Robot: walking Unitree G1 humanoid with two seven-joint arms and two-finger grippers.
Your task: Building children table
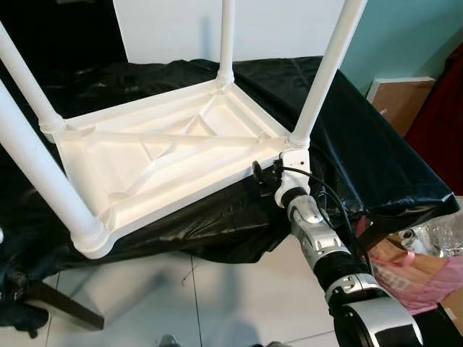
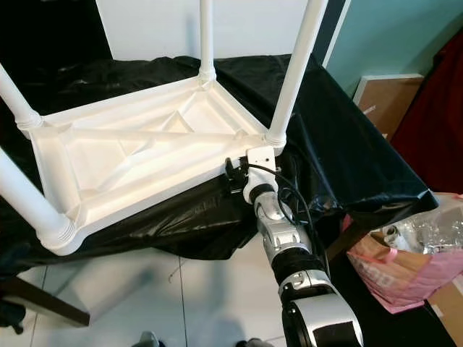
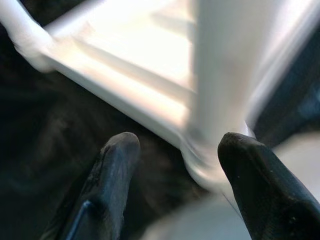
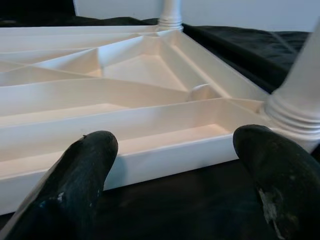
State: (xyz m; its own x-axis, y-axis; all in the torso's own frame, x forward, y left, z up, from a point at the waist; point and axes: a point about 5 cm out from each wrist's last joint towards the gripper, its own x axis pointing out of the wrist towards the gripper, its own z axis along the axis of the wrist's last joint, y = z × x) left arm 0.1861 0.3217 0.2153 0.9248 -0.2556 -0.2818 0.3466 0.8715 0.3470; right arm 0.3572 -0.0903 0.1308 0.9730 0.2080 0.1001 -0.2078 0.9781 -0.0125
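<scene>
The white plastic children table lies upside down in the centre of the head views, its ribbed underside facing up and four white legs rising out of the corner sockets towards the top of the frame. It rests on a table draped in crumpled black plastic sheeting, with the near corner reaching the sheet's front edge at lower left.

The right end effector sits at the lower-right edge of the upturned top, just below the right-hand leg socket. In the right wrist view its two black fingers stand wide apart, with the rim of the children table between and beyond them and nothing gripped. In the blurred left wrist view the left end effector is also spread wide, a white leg and its corner socket just beyond the fingertips.

No writing can be read on the children table. A pink bag at lower right carries lettering too small to make out. Pale floor tiles show below, a teal wall at upper right, and a brown board leans against it.
</scene>
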